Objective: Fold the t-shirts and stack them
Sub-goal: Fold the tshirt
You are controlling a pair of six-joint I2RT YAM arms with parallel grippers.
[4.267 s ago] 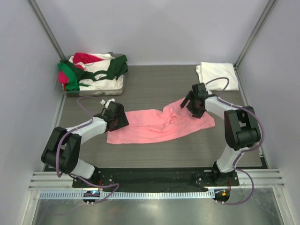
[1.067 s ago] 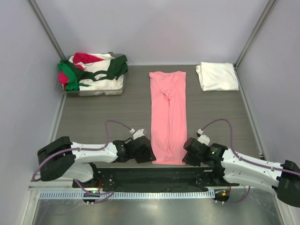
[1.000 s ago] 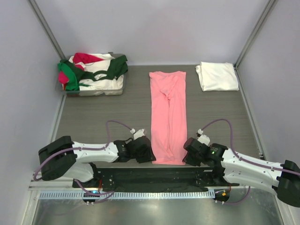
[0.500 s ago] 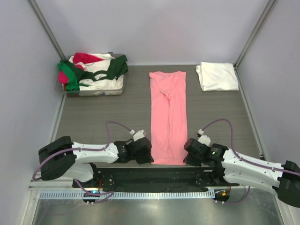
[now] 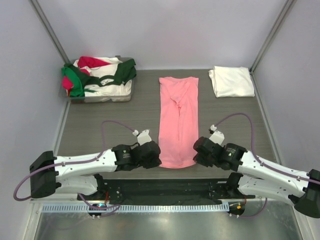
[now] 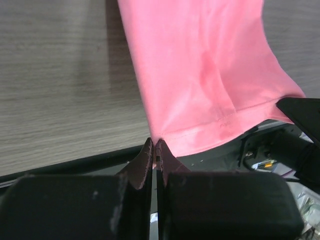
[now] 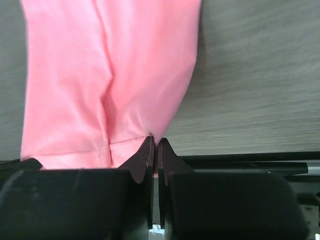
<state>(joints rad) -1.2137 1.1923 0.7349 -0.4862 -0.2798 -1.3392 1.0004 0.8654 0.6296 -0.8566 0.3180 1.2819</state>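
T-shirt (image 5: pixel 178 120), one, pink, in two hands (image 6: pixel 155 150) (image 7: pixel 154 145)

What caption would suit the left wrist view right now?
Left gripper pinched shut on the near hem corner of the salmon-pink t-shirt, which stretches away across the wood-grain table.

Top cam looked down from above and behind the arm bases (image 5: pixel 235 186) over the whole bench (image 5: pixel 110 110), while each wrist cam sat close behind its own fingers (image 6: pixel 142 165), facing forward low, all three sharing the pink t-shirt's (image 5: pixel 178 120) near hem.
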